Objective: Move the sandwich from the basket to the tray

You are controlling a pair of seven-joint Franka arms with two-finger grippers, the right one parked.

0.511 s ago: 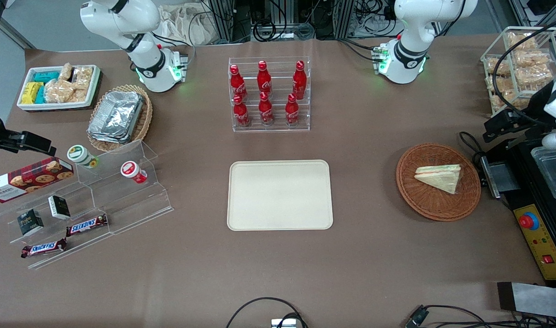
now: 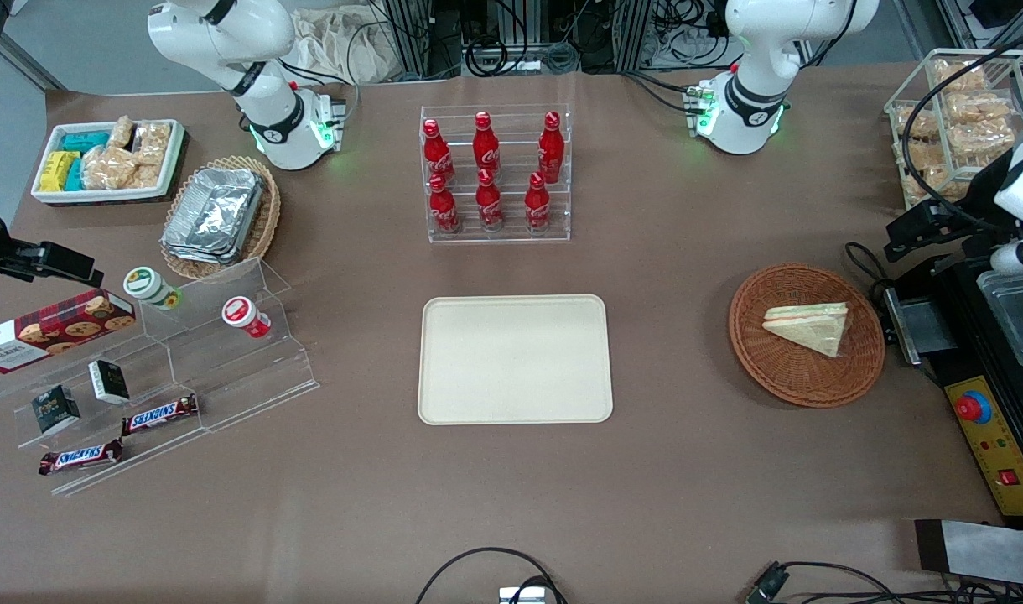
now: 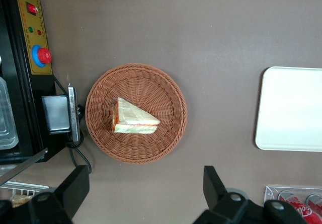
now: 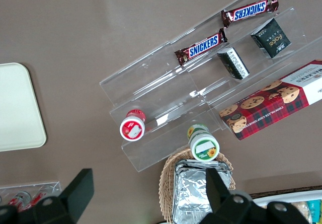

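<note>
The sandwich (image 2: 809, 327), a pale bread wedge with orange and green filling, lies in the round reddish-brown wicker basket (image 2: 776, 377). The left wrist view shows the sandwich (image 3: 133, 117) in the basket (image 3: 151, 83) from above. The cream-beige tray (image 2: 514, 359) lies flat at the table's middle and holds nothing; its edge shows in the left wrist view (image 3: 292, 108). The left arm's gripper (image 2: 918, 228) hangs high at the working arm's end, a little farther from the front camera than the basket. The gripper (image 3: 146, 186) is open wide and holds nothing, over bare table beside the basket.
A black machine with a red button (image 2: 973, 408) stands beside the basket toward the working arm's end, with a cable (image 2: 864, 260) by the basket. A rack of red bottles (image 2: 496, 176) stands farther back than the tray. A clear bin of snacks (image 2: 956, 126) stands at the back.
The left arm and its gripper have not moved. The sandwich, basket and tray have not moved.
</note>
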